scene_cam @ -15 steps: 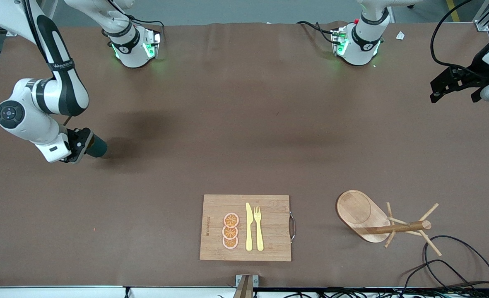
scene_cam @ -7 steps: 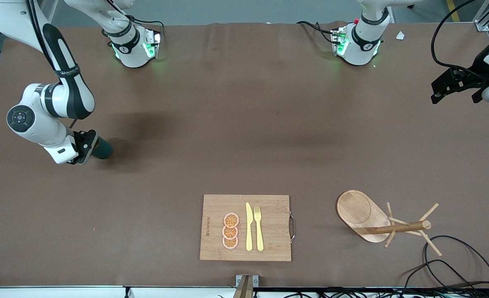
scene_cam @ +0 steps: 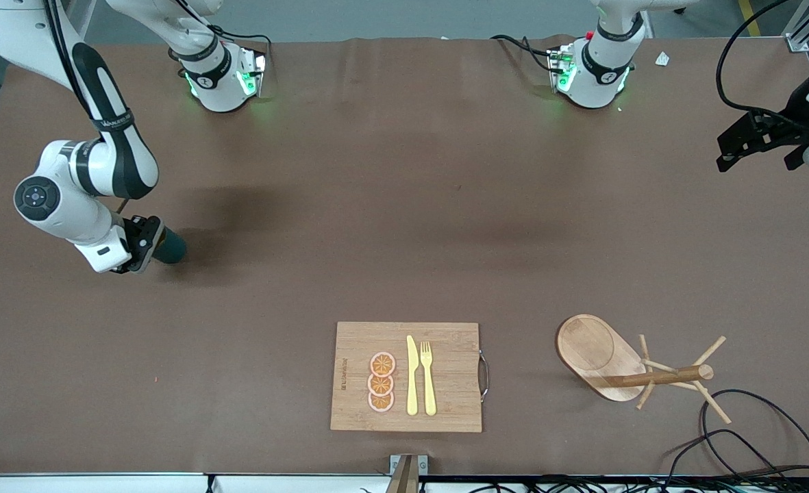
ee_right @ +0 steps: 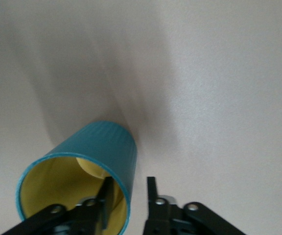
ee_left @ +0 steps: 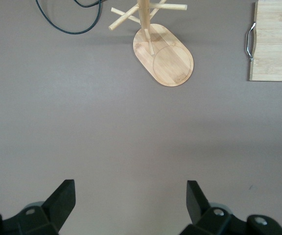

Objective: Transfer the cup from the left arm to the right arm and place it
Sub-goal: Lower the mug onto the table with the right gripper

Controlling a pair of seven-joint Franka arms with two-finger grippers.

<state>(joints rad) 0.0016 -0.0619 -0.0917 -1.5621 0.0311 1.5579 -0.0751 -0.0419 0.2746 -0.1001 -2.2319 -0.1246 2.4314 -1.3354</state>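
Nearby, right gripper (ee_right: 129, 196) straddling cup (ee_right: 89, 159) wall

Hidden and cut-off parts

From my front view the right gripper (scene_cam: 145, 241) covers the cup's (scene_cam: 168, 247) rim; its handle shows in none of my views. The left gripper (scene_cam: 760, 142) runs off the frame edge, and my left wrist view clips the cutting board (ee_left: 274, 44).

Wide bare table (scene_cam: 404, 205) between the arms, free for passing. Obstacles sit along the camera edge: board (scene_cam: 363, 342) mid-table with knife (scene_cam: 412, 376), fork (scene_cam: 428, 376) and orange slices (scene_cam: 381, 382) on it; mug tree (scene_cam: 651, 373) toward the left arm's end, pegs sticking out, cable (scene_cam: 753, 438) looped beside it. Right gripper (scene_cam: 145, 243) and cup (scene_cam: 169, 248) block the right arm's end.
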